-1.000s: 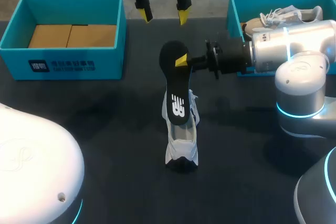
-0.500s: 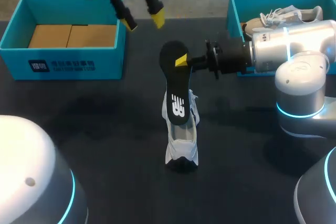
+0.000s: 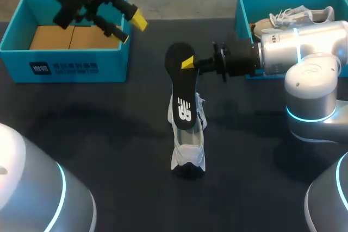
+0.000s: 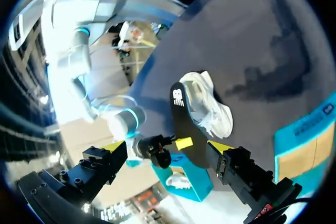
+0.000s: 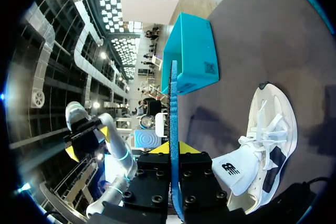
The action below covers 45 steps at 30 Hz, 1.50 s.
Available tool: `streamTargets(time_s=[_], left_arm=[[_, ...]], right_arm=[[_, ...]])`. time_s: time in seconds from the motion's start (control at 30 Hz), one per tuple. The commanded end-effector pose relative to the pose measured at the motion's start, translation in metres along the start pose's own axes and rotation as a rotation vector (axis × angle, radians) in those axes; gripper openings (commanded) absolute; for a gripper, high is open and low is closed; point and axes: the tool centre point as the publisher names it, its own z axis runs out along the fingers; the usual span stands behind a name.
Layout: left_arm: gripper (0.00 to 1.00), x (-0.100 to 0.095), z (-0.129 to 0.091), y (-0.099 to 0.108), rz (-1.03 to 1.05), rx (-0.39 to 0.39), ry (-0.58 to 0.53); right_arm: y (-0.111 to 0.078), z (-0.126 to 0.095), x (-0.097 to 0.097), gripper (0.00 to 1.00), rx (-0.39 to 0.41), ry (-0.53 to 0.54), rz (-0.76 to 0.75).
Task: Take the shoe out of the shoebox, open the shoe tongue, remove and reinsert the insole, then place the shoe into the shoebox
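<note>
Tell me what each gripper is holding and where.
The right gripper is shut on the black insole, pinching its two faces near the upper end, away from the logo. The left gripper is open and holds nothing.

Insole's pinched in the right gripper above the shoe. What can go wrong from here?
1. The right gripper pinches the insole at one end only; the long free end may flex or swing and miss the shoe opening.
2. Nothing holds the shoe: the left gripper hangs open by the left shoebox, so pushing the insole in may shove it.
</note>
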Motion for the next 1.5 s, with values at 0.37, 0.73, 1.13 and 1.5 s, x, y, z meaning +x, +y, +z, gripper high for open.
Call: streamTargets(time_s=[0.37, 0.73, 1.13, 1.5], left_arm=[[1.0, 0.029, 0.007, -0.007, -0.121, -0.601, -0.222], [1.0, 0.051, 0.013, 0.001, -0.231, -0.644, -0.323], [1.0, 0.063, 0.005, 0.007, -0.287, -0.538, -0.4], [1.0, 0.075, 0.009, -0.002, -0.168, -0.499, -0.485]], right_arm=[[-0.001, 0.001, 0.0, 0.0, -0.002, -0.001, -0.001], [-0.001, 0.001, 0.0, 0.0, -0.002, -0.001, -0.001], [-0.001, 0.001, 0.0, 0.0, -0.002, -0.001, -0.001], [-0.001, 0.001, 0.0, 0.0, -0.002, -0.001, -0.001]])
